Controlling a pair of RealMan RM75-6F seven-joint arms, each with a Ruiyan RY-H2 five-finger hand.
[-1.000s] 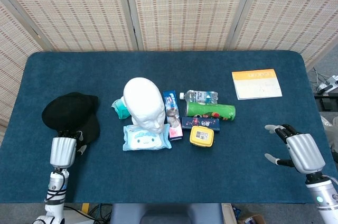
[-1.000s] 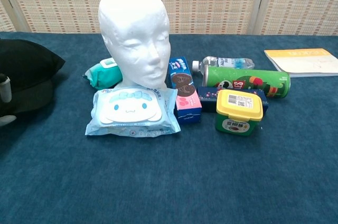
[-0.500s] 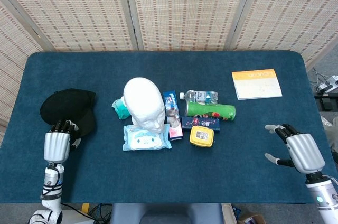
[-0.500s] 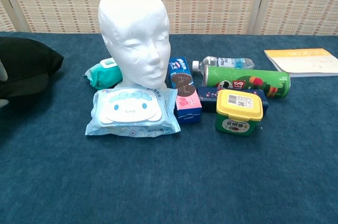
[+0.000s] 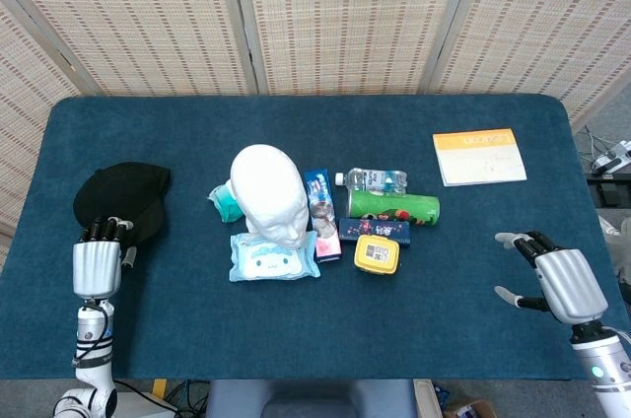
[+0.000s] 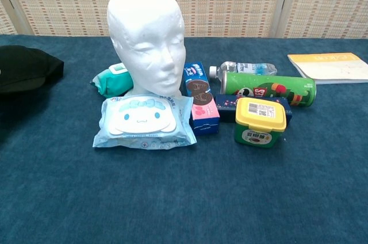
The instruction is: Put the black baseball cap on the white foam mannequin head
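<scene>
The white foam mannequin head [image 5: 268,191] stands upright mid-table, face toward me, and fills the upper left of the chest view [image 6: 146,37]. The black baseball cap [image 5: 120,193] lies far to its left, near the table's left edge, and shows at the left border of the chest view [image 6: 26,68]. My left hand [image 5: 97,262] is at the cap's near edge, its fingers curled onto the fabric and gripping it. My right hand [image 5: 554,280] hovers at the front right corner with fingers spread and nothing in it. Neither hand shows in the chest view.
Packed round the mannequin head are a wet-wipes pack [image 5: 274,256], a teal pouch [image 5: 223,201], a blue biscuit box [image 5: 322,201], a water bottle [image 5: 375,180], a green can [image 5: 392,207] and a yellow-lidded tub [image 5: 376,253]. An orange-and-white booklet [image 5: 478,156] lies at the back right.
My left hand has drawn back toward the left table edge, and the cap has slid left with it. In the chest view the hand has left the frame. The right hand has not moved.
</scene>
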